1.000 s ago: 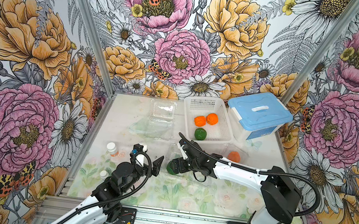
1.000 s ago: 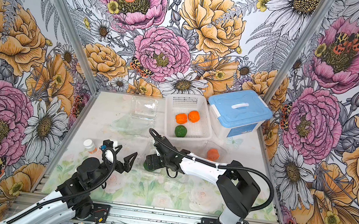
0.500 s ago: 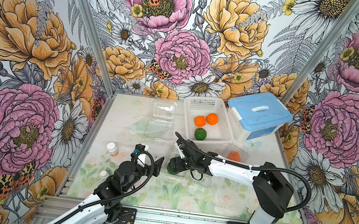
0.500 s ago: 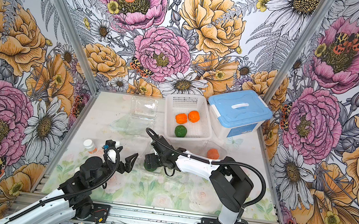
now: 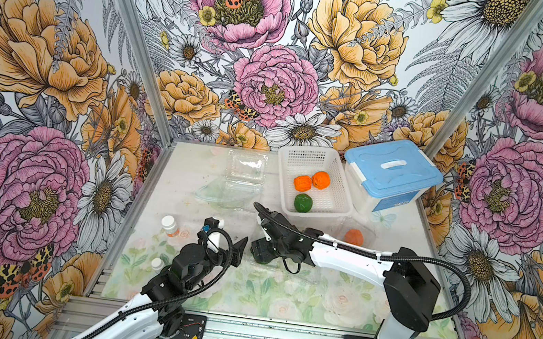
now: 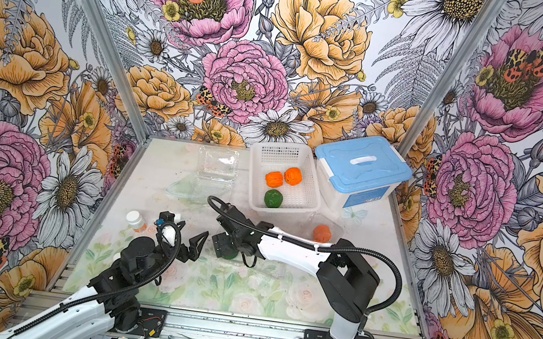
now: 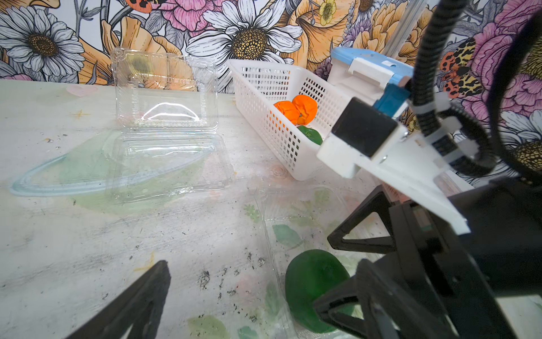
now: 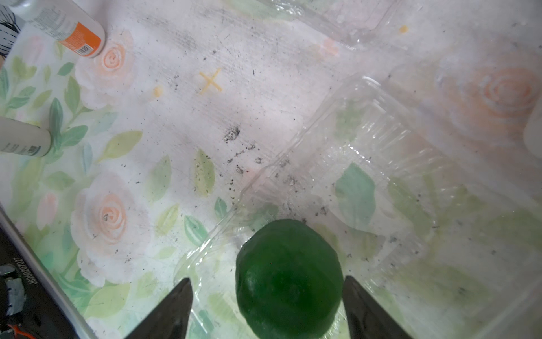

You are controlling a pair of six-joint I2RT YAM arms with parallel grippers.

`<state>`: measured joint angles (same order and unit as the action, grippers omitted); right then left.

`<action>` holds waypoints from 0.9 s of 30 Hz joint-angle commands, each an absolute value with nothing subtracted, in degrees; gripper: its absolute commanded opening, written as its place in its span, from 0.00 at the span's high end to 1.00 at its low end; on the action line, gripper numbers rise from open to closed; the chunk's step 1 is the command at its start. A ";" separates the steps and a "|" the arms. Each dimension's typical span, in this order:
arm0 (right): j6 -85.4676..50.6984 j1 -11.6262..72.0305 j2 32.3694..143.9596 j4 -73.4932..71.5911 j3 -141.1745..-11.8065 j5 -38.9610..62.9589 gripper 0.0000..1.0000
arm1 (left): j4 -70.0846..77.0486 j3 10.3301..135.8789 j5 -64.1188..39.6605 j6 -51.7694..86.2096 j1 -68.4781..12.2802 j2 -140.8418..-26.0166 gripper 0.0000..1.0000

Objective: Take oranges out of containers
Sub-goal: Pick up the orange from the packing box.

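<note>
Right hand [image 8: 265, 280]: parted, straddling the green orange [image 8: 289, 278], with a gap on one side, so no grip yet.
Green orange: lies in the open container [image 8: 381, 176], reachable from above.
Left hand [image 5: 227, 240]: wide, empty, held aside to leave room.
Basket [image 5: 319, 155]: I judge it the drop spot.

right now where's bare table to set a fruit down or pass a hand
Barest: the front mat strip between the right arm and the rail, and the back left corner beside the empty clamshell. Crowded: the middle, where left gripper and right gripper cluster at the green orange; also around basket and tub.
</note>
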<state>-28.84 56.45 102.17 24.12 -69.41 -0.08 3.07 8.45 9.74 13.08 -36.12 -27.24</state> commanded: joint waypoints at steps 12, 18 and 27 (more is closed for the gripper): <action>-27.52 56.58 106.21 27.16 -71.98 -4.03 0.31 | 4.09 8.43 9.67 12.92 -35.28 -26.98 0.01; -27.06 56.39 107.17 27.16 -72.51 -4.39 0.37 | 4.13 8.60 9.54 12.96 -35.16 -27.51 0.01; -28.05 55.41 108.83 26.98 -73.30 -3.93 0.40 | 3.89 8.62 9.58 13.08 -35.07 -27.58 0.01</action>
<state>-27.57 56.05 107.09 26.26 -72.62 -3.22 3.07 8.45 9.74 13.08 -35.70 -27.53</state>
